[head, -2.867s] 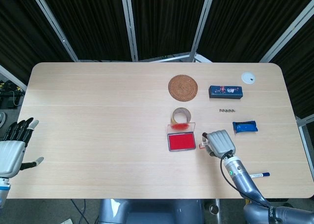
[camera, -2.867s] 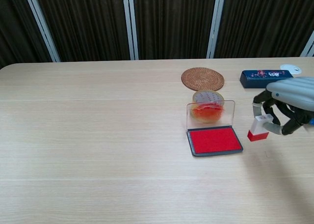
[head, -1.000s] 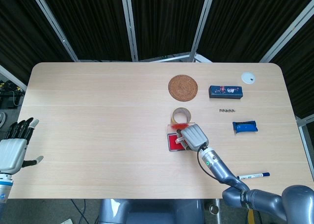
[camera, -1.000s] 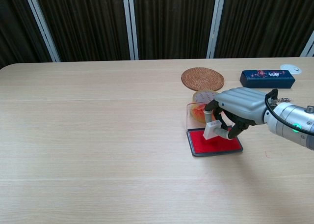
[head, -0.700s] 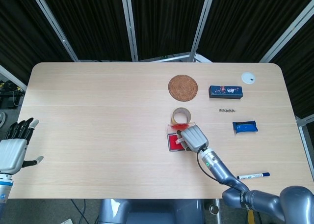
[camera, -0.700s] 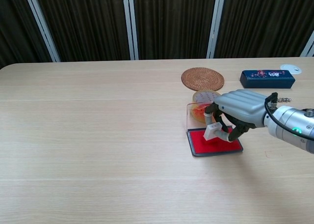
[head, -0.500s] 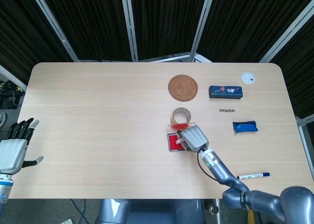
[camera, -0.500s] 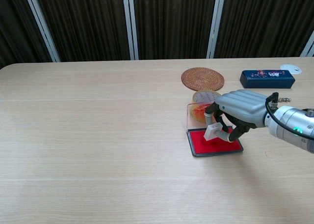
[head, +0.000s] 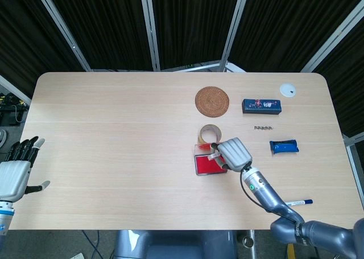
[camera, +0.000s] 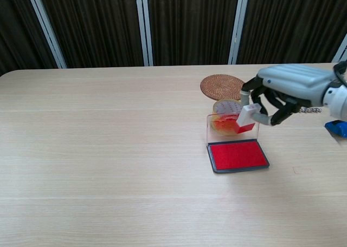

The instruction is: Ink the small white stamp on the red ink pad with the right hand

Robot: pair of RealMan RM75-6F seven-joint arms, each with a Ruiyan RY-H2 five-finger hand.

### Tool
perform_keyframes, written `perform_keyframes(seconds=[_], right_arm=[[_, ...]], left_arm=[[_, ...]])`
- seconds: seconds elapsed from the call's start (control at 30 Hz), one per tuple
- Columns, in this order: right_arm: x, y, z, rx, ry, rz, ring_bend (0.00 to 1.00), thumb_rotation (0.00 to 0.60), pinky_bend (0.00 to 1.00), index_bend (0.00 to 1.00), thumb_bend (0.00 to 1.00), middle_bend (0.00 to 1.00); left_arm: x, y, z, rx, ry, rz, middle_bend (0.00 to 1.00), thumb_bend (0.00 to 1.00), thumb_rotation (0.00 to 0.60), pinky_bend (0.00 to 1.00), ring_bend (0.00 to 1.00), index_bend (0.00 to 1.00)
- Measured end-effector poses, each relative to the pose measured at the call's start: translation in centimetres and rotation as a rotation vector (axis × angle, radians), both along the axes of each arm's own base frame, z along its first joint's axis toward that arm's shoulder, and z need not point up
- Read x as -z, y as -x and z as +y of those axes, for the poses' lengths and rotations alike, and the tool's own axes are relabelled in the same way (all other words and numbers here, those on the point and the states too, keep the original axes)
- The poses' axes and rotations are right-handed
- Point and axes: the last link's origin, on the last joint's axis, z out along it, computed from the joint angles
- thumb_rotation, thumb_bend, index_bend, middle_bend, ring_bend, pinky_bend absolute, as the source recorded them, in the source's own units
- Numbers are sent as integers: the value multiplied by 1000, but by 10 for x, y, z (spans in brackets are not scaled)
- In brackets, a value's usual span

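My right hand (camera: 290,92) (head: 234,152) holds the small white stamp (camera: 247,117) in the air above the far edge of the red ink pad (camera: 237,155) (head: 208,164). The stamp's red face points down and tilts toward the pad's upright clear lid (camera: 218,127). The pad lies open on the table with its red surface bare. In the head view the stamp (head: 215,155) shows only as a sliver at the hand's left side. My left hand (head: 14,172) hovers with spread fingers off the table's near left corner, holding nothing.
A roll of tape (head: 211,134) lies just behind the pad, a woven coaster (head: 212,100) further back. To the right are a dark blue box (head: 261,105), a small chain (head: 263,128), a blue packet (head: 284,146), a white disc (head: 288,90) and a pen (head: 297,203).
The right hand pressed the stamp on the red pad, then lifted it up and back toward the pad's clear lid. The left hand has not moved.
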Motion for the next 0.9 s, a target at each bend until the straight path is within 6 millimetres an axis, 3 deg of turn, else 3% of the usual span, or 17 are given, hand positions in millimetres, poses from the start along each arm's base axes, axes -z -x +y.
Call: perform_keyframes(seconds=[0.13, 0.27, 0.53, 0.9], right_arm=[[-27, 22, 8, 16, 17, 35, 739, 600, 793, 592, 493, 636], [-34, 50, 22, 60, -3, 58, 740, 600, 792, 592, 492, 636], [-30, 91, 30, 111, -17, 111, 739, 600, 793, 592, 493, 636], [-14, 119, 35, 174, -45, 119, 739, 600, 784, 591, 493, 636]], left_arm=[[1, 0, 0, 2, 6, 1, 0, 0, 600, 0, 0, 0], [2, -2, 0, 8, 12, 0, 0, 0, 600, 0, 0, 0], [7, -6, -1, 15, 26, 6, 0, 0, 600, 0, 0, 0], [8, -3, -1, 2, 24, 13, 0, 0, 600, 0, 0, 0]])
